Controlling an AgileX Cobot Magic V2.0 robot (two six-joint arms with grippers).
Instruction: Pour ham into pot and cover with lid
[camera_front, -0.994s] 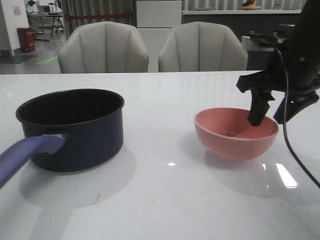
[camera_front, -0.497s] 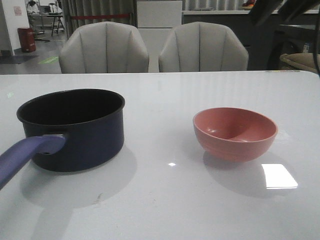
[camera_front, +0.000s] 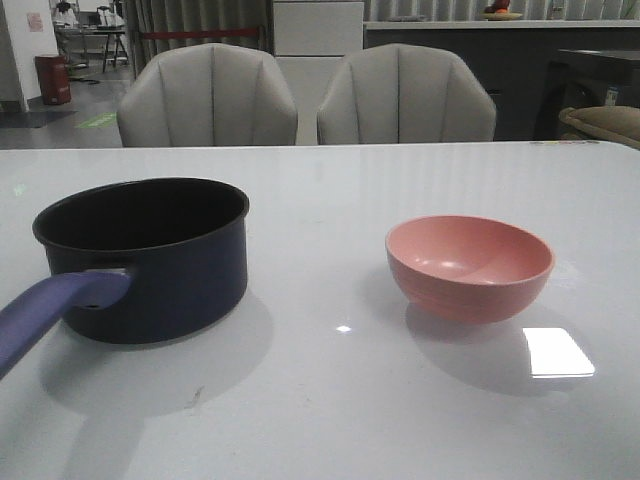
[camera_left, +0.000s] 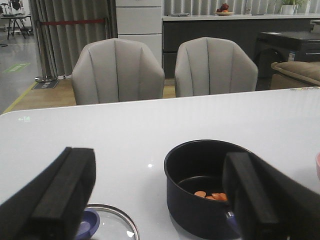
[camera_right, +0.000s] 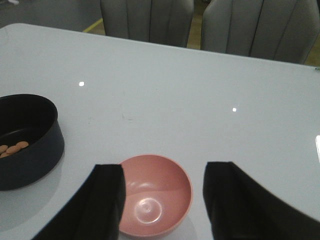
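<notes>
Ham (camera_right: 14, 147), small orange-pink slices, inside pot (camera_right: 30, 145)

The table (camera_front: 400, 400) is glossy white; the pot (camera_front: 160, 270) interior is matt black; the bowl (camera_front: 470, 265) is smooth pink with a slight sheen.

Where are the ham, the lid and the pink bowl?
ham (camera_right: 14, 147), right wrist view, slices on pot floor.
lid (camera_left: 112, 217), left wrist view, glass near rim.
pink bowl (camera_front: 470, 290), front view, outer wall.

Left pincer (camera_left: 157, 200) and right pincer (camera_right: 162, 200) agape, seemingly empty.
</notes>
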